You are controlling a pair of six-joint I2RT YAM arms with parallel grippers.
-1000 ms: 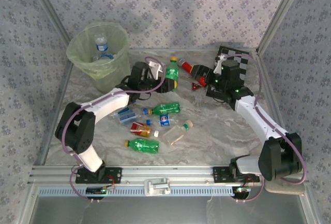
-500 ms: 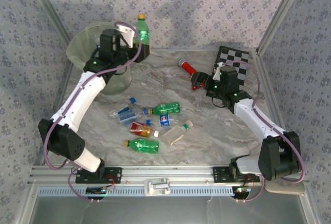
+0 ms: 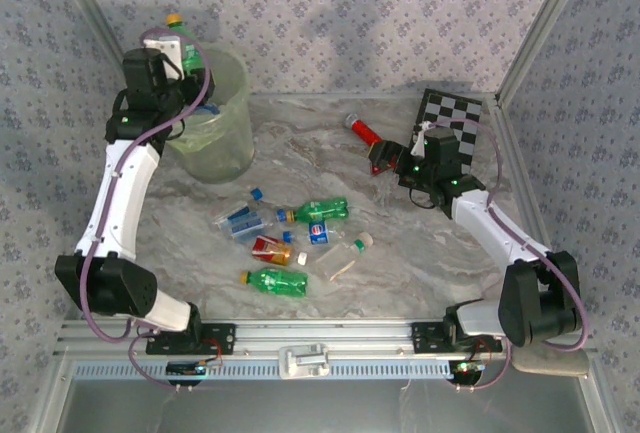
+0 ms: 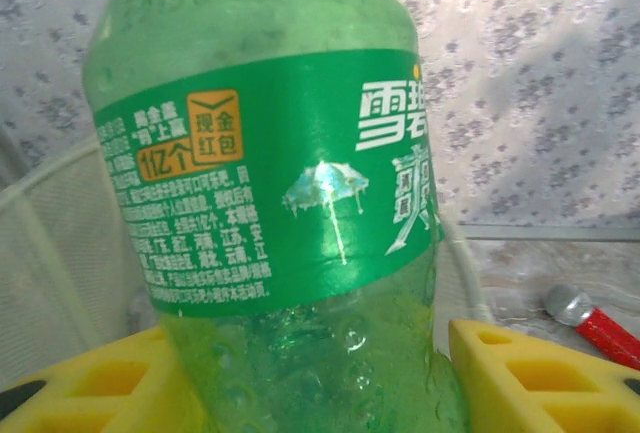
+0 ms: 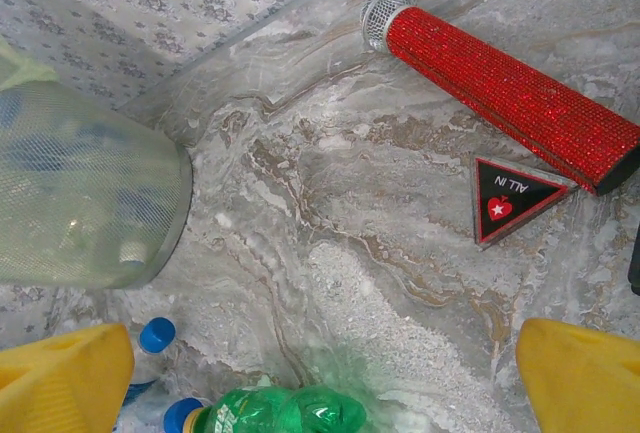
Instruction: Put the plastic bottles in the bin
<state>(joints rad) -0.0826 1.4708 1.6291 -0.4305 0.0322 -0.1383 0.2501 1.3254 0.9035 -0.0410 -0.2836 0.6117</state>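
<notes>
I had the left gripper [image 3: 172, 53] pinching a green bottle [image 4: 270, 183] upright above the open mouth of the bin [image 3: 226, 143]; released there, it should drop inside. The right gripper [image 5: 320, 373] hung spread.

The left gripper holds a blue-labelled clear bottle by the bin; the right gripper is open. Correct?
No: in the left wrist view the left gripper holds a green bottle with a green label by the bin; the right gripper is open.
</notes>
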